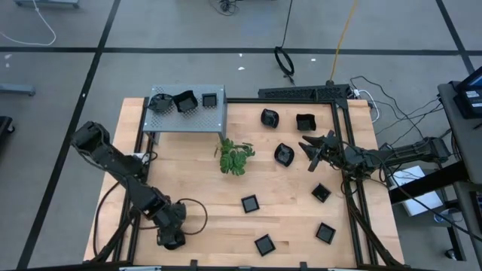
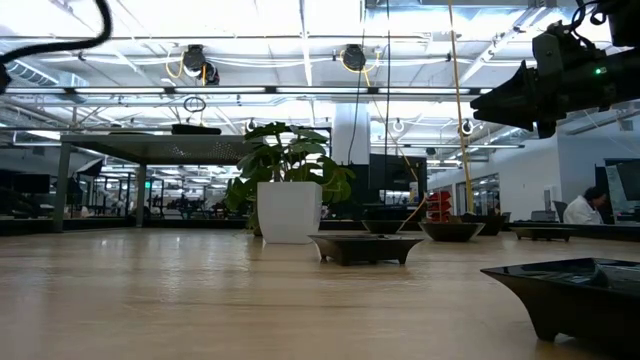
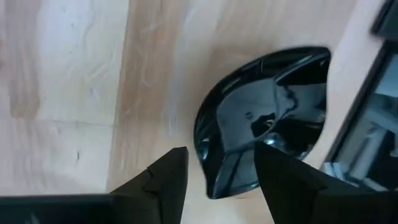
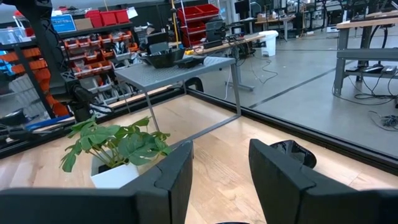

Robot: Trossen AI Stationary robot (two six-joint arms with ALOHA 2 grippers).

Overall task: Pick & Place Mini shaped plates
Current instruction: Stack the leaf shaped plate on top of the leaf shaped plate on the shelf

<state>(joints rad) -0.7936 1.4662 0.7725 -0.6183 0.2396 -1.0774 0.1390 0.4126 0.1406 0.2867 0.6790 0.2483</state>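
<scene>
Hovering left end effector (image 3: 214, 177) released | plate (image 3: 264, 118) edge cut off | right end effector (image 4: 221, 168) released

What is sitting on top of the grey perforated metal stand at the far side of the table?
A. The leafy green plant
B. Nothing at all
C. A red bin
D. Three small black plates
D: the overhead view shows three small black plates resting on the grey perforated stand, while the green plant stands apart from it on the wooden table.
</scene>
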